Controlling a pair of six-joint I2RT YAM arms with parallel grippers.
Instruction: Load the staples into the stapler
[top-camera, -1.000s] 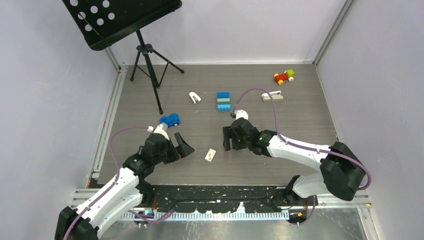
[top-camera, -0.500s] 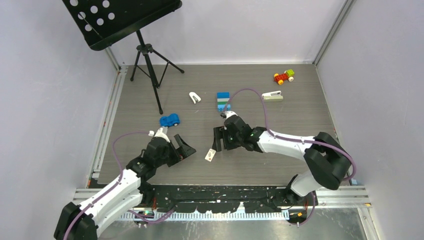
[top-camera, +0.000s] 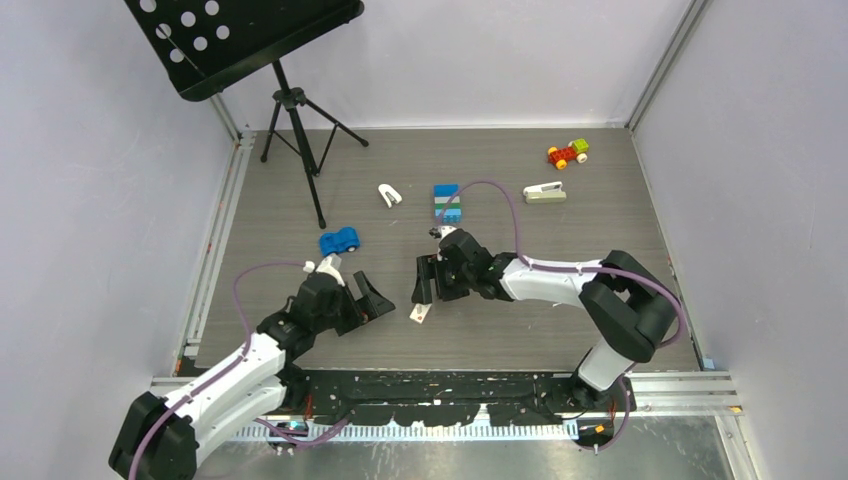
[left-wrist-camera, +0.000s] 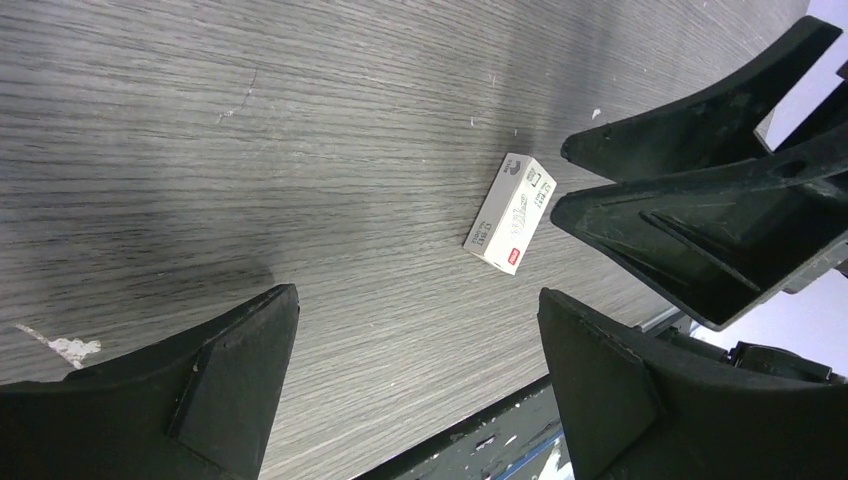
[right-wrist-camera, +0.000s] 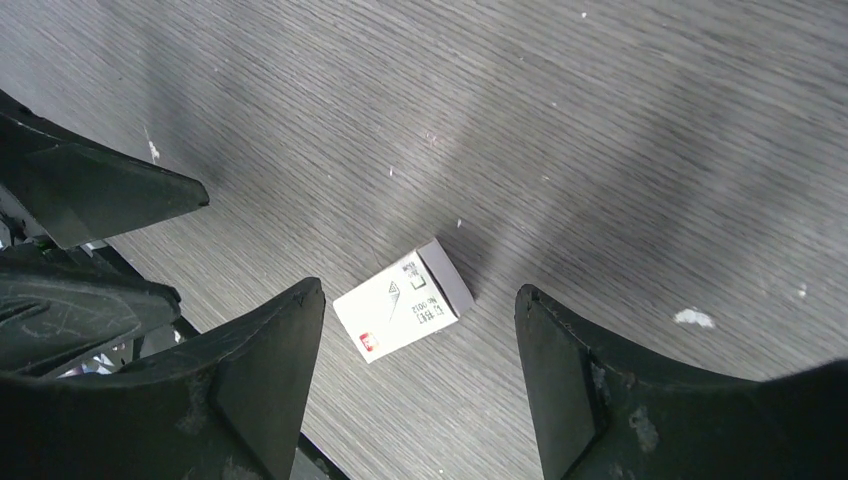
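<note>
We hold our left gripper (left-wrist-camera: 415, 300) low, jaws spread, facing the white box of staples (left-wrist-camera: 510, 213) — red mark, print unreadable. Our right gripper (right-wrist-camera: 420, 292) hovers over it, jaws wide apart — the stapler (top-camera: 544, 193) lies well beyond.

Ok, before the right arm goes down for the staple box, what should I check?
1. Right gripper open: ok.
2. Box between its fingers in the right wrist view: ok.
3. Box flat on the table, nothing touching it: ok.
4. Left gripper open and off the box: ok.
5. Room between the two grippers: cannot tell, they look close.
6. Stapler opened for loading: cannot tell, too small.
</note>
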